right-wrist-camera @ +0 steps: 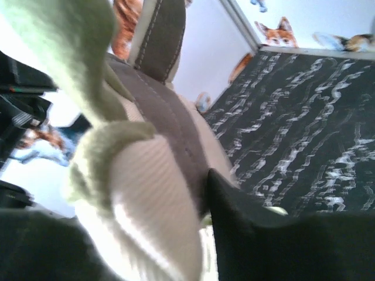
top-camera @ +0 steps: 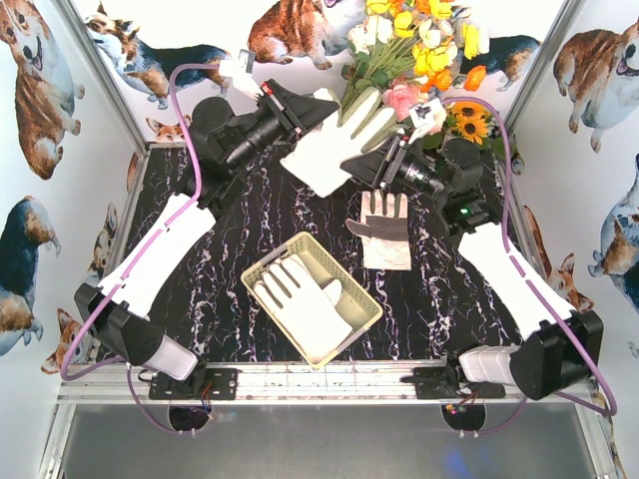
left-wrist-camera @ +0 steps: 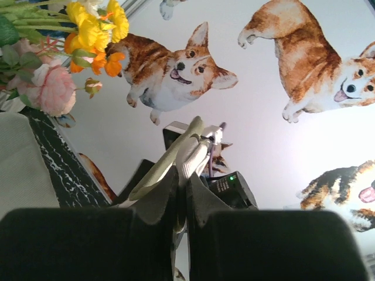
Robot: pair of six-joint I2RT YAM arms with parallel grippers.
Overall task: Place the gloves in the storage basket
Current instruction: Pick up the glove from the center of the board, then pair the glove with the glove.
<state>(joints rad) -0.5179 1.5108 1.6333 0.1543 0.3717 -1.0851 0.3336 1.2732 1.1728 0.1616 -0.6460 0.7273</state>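
Over on the left, the left arm (top-camera: 160,264) reaches from its base up across the black marbled worktop (top-camera: 270,200) toward the far wall. The left fingers (top-camera: 321,106) are pinched almost together on a thin fold of pale fabric, and the left wrist view shows that fold squeezed between them (left-wrist-camera: 181,187). The fabric belongs to the raised glove (top-camera: 344,135), which hangs spread in the air over the far side of the worktop, cream-white and tilted. Nearer the arm bases and a little left of centre, the storage basket (top-camera: 272,259) sits at an angle on the worktop. The basket glove (top-camera: 298,299) lies flat inside it with its fingers pointing toward the far left. Behind the raised glove, a bunch of yellow, pink and orange flowers (top-camera: 409,45) stands against the far wall, very near the glove's fingertips. The right fingers (top-camera: 354,165) meet the raised glove from the other side, closing on its lower edge. The right wrist view shows its ribbed cuff and a dark grey strip (right-wrist-camera: 146,193) filling the space between them, so both arms are at the one glove. Just below, the flat glove (top-camera: 384,232) lies on the worktop with its grey strips up, near the basket's far right corner but apart from it. The right arm (top-camera: 499,269) runs just beside this glove. Corgi prints cover the walls all round.
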